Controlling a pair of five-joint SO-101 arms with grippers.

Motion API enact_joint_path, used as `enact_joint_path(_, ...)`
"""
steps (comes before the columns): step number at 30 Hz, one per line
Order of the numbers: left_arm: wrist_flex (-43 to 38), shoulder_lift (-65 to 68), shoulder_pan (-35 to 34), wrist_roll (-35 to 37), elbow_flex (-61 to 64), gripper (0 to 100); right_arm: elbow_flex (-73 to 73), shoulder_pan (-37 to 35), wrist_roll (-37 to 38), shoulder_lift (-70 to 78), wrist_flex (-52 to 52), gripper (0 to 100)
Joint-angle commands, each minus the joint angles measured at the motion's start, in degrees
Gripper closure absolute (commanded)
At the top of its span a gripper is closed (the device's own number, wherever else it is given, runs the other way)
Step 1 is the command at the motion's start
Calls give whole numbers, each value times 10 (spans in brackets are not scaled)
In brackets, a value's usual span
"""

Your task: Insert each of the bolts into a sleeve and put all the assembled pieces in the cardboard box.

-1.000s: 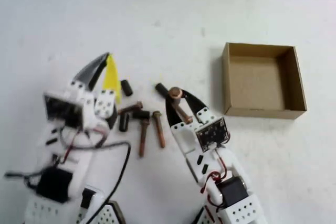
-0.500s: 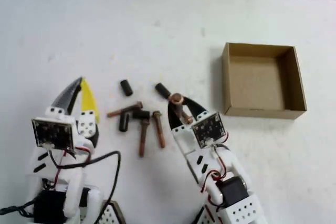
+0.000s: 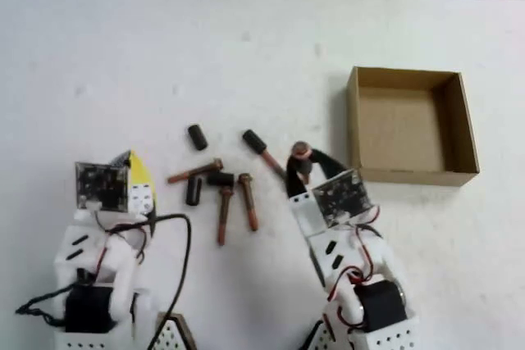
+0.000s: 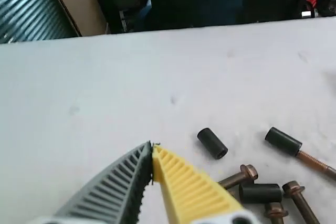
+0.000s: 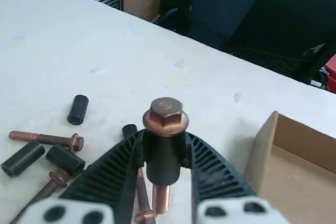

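Observation:
My right gripper (image 5: 164, 142) is shut on a black sleeve with a copper bolt (image 5: 166, 113) through it, held upright above the table. In the high view this gripper (image 3: 302, 161) is just left of the cardboard box (image 3: 410, 171), whose floor is bare. My left gripper (image 4: 152, 149) is shut on nothing, its grey and yellow fingers closed together, and sits near the front left (image 3: 130, 158), apart from the parts. Loose bolts (image 3: 248, 201) and sleeves (image 3: 197, 137) lie between the arms. One sleeve (image 3: 254, 142) has a bolt shaft sticking out of it.
No sleeve sits on the bolts lying toward the front. The box's near wall (image 5: 262, 145) stands close beside the held piece. Bare white table stretches behind the parts and to the far left. Black cables trail by the left arm's base (image 3: 176, 243).
The left arm has drawn back toward the front left, away from the parts. The right gripper has carried the sleeved bolt to the right, closer to the box.

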Motion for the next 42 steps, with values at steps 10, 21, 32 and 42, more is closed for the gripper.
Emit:
enact_joint_path(10, -31, -3, -6, -5, 63, 977, -133, 108, 10, 51, 29, 981)
enact_joint_path(21, -32, -3, -6, -5, 89, 977, -309, 212, 9, 379, -21, 981)
enact_joint_path(32, -32, -3, -6, -6, 91, 977, -423, 239, 10, 684, -82, 981)
enact_joint_path(42, -31, -3, -6, -6, 92, 977, -579, 294, 10, 931, -92, 981)
